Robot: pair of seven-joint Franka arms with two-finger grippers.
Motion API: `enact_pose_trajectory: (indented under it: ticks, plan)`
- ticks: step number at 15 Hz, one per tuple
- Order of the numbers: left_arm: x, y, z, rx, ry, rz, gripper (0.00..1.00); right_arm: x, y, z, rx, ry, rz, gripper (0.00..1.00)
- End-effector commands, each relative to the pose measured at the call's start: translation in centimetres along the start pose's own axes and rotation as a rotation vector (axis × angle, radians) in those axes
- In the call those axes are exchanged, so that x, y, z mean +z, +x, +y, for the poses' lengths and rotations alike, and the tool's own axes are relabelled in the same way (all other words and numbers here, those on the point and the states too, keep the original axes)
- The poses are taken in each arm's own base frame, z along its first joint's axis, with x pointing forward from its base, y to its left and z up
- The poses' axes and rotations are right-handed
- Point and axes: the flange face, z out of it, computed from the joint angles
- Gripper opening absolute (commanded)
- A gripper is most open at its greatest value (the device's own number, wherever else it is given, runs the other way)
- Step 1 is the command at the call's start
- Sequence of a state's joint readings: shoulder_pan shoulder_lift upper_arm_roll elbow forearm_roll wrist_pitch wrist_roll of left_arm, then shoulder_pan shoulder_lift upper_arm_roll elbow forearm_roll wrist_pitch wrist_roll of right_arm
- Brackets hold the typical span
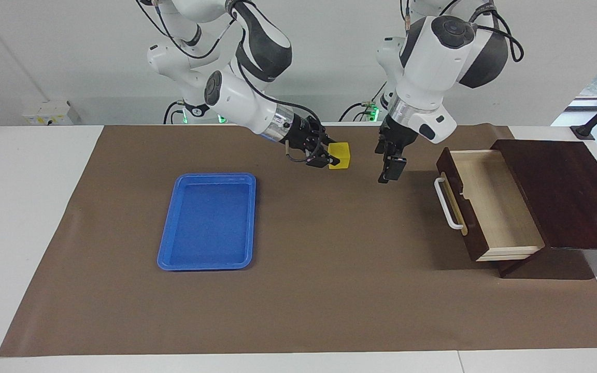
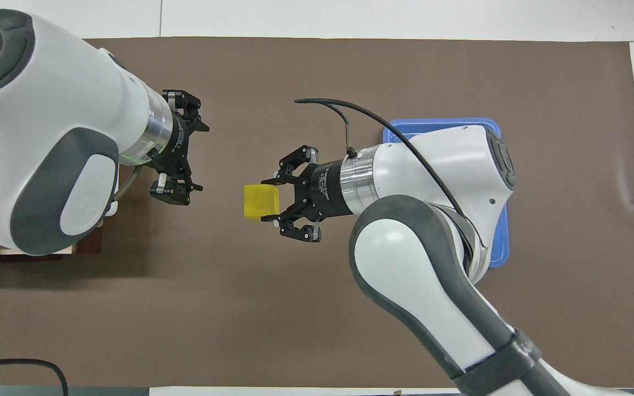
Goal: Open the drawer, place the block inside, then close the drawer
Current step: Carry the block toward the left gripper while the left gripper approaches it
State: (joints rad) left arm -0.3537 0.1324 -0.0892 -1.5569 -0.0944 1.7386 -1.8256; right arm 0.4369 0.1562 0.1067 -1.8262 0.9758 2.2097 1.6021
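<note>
Glossy plastic tray [image 1: 208, 223], wooden drawer [image 1: 490, 204]
</note>
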Motion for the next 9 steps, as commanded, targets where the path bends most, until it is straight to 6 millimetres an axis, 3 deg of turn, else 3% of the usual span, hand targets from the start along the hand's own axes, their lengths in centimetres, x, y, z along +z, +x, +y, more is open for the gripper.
enact_pose_trajectory:
  ticks: [1, 5, 9]
  plan:
    - [0.1, -0.8, -2.6, -0.01, 0.06, 0.021, 1.0, -0.3, -0.1, -0.2, 0.026, 0.011, -0.026, 0.0]
    - [0.8, -4.3, -5.1, 0.002, 0.098, 0.102, 1.0, -0.6, 0.0, -0.4, 0.044, 0.016, -0.041, 0.0]
    - [0.5, -5.5, -5.1, -0.086, 0.064, 0.101, 1.0, -0.5, 0.0, -0.4, 0.044, 0.019, -0.039, 0.0]
